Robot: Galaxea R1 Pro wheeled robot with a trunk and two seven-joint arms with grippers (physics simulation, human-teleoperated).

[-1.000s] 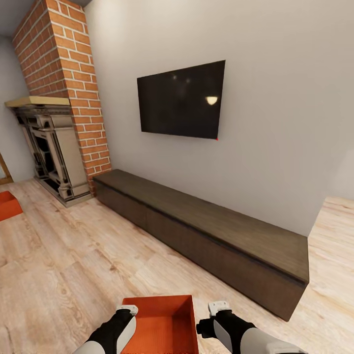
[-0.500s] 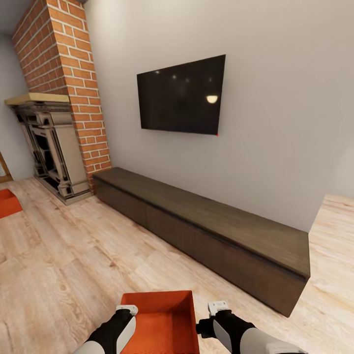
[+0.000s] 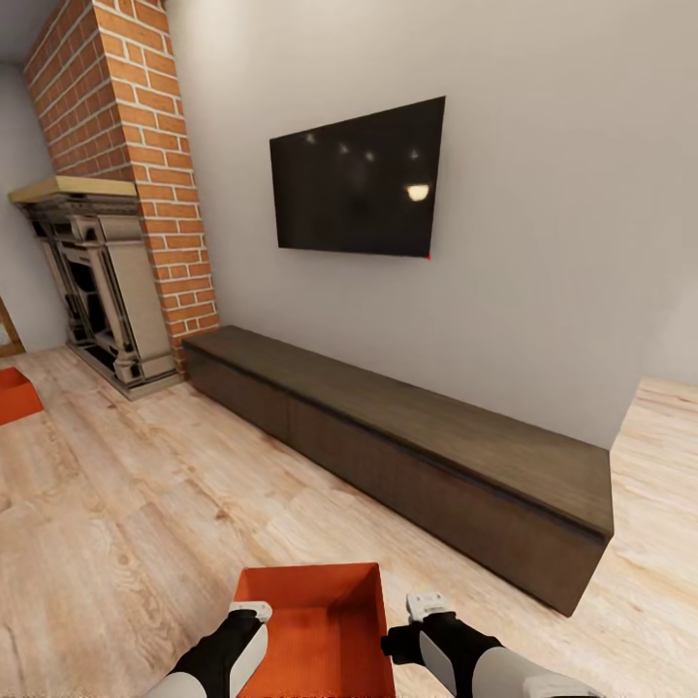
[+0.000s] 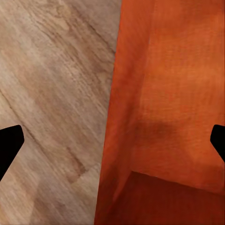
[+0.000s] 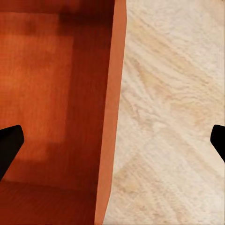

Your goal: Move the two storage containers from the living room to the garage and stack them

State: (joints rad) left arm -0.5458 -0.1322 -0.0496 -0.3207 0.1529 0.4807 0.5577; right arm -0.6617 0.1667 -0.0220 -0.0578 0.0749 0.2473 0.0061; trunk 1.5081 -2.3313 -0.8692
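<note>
One orange-red storage container [image 3: 315,630] sits on the light wood planks of the living room, right in front of me and between my two arms. My left gripper [image 3: 250,613] is open and straddles its left wall [image 4: 112,140], one finger outside over the planks and one inside the box [image 4: 173,93]. My right gripper [image 3: 427,606] is open and straddles the right wall [image 5: 112,140] in the same way, with the box's inside [image 5: 47,93] on one side. The second storage container [image 3: 14,394] lies on the planks at the far left edge, partly cut off.
A long dark low cabinet [image 3: 407,436] runs along the white wall ahead, under a black TV [image 3: 357,179]. The brick chimney [image 3: 136,165] and ornate fireplace [image 3: 97,281] stand at the left. Wood-plank flooring [image 3: 145,523] spreads left and ahead of the near box.
The whole picture has slid upward, so the camera has moved. The near container shows more of itself between the arms. Both arms keep their place in the view.
</note>
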